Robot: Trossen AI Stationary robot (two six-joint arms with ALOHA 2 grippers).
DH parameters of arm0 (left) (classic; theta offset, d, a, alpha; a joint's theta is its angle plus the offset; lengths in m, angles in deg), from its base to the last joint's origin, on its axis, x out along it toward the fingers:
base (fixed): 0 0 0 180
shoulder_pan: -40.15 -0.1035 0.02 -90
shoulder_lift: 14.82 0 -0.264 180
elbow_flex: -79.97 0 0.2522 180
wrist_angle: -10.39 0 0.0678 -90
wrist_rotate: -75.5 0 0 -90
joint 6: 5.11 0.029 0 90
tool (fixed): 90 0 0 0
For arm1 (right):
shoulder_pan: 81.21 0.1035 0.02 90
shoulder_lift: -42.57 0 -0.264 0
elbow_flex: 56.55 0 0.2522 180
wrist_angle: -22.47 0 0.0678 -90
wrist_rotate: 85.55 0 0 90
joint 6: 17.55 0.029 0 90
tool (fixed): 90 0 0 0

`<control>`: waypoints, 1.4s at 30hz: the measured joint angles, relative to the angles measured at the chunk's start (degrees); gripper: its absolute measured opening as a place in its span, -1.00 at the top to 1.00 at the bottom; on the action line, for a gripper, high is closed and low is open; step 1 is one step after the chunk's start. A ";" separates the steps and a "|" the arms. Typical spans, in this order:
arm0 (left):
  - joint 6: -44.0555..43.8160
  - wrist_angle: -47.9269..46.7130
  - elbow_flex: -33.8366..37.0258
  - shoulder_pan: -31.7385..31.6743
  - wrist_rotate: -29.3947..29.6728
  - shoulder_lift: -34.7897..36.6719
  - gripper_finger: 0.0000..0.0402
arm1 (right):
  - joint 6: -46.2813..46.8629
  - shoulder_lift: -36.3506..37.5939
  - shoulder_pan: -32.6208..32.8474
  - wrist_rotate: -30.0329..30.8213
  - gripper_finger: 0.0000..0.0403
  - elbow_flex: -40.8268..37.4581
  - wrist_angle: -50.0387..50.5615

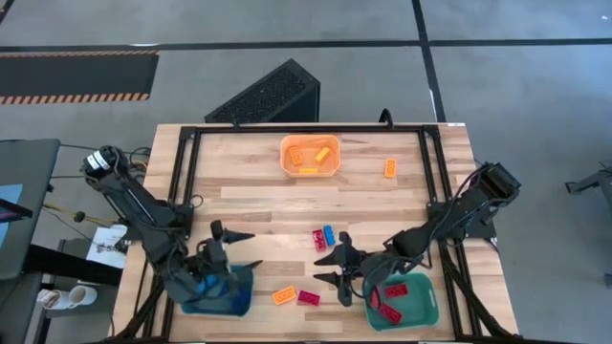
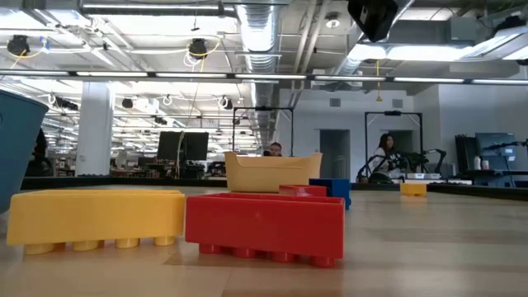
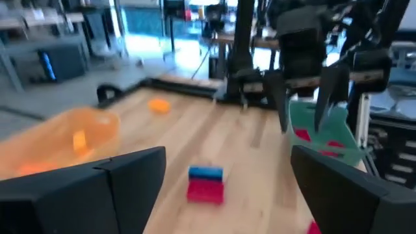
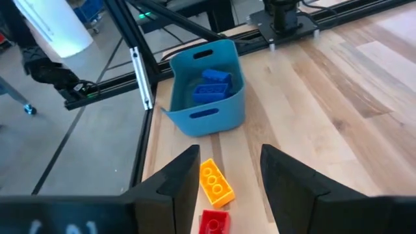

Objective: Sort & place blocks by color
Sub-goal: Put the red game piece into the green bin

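Right end effector (image 4: 229,179) hangs spread to the right of the orange brick (image 4: 215,181), at the desk's six o'clock; light, stiff, slick — pinch its long sides

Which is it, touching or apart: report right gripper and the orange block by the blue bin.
Apart. High view shows a red block between right gripper and orange block.

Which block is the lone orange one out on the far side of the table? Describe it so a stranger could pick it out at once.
Start at the orange bin at the middle of the table's far edge. On the bare wood to the right of it, on the right arm's side, lies a single orange block. It is the only block outside the bin at that end; the other loose ones lie on the near half, between the two bins there.
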State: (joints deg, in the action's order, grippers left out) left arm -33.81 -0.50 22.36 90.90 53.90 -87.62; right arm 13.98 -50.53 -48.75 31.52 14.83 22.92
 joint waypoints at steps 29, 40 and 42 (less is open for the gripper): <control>31.09 54.77 5.76 -15.93 -49.36 -11.51 -0.03 | -1.57 -6.89 -0.99 -1.95 0.07 0.48 -4.39; 28.45 53.84 5.76 -15.88 -48.29 -11.42 -0.03 | -1.40 -20.29 1.36 -13.39 0.09 12.72 5.02; 28.18 53.41 5.76 -15.88 -48.29 -11.42 -0.03 | 0.10 -21.45 1.20 -13.31 0.10 15.39 11.43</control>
State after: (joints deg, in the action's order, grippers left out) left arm -5.62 52.91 28.12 75.02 5.62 -99.05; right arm 14.08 -71.97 -47.55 18.21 30.22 34.35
